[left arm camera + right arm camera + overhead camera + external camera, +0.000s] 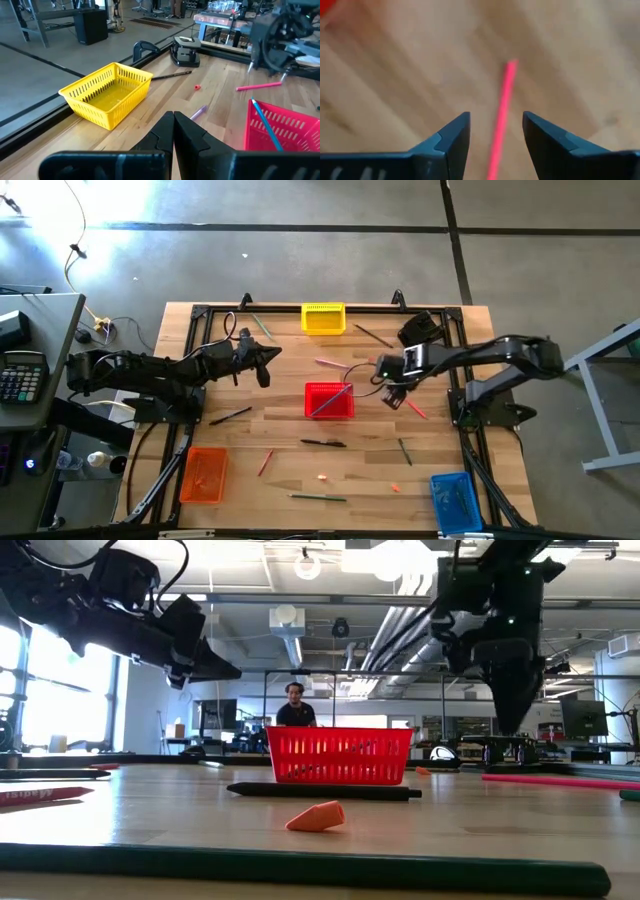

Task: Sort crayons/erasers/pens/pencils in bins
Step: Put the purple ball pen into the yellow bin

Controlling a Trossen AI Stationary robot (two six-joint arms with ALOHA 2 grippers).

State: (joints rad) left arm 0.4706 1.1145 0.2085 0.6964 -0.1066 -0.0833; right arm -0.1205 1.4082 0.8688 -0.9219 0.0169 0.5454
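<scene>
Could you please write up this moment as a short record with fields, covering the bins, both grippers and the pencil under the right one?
red bin: table centre, a blue pencil leaning in it
yellow bin: far edge, looks empty
orange bin: near left corner
blue bin: near right corner
left gripper: shut, raised left of the red bin
right gripper: open, above a pink pencil that lies between its fingers

Light: daylight glare blew out the floor beyond the table [300,450], on the left arm's side | Low view: bright windows and ceiling lamps backlit both arms to silhouettes | Focus: red bin [338,755] sharp, green pencil [300,870] nearest the lens soft | Right wrist: pink pencil [501,120] and wood blurred
</scene>
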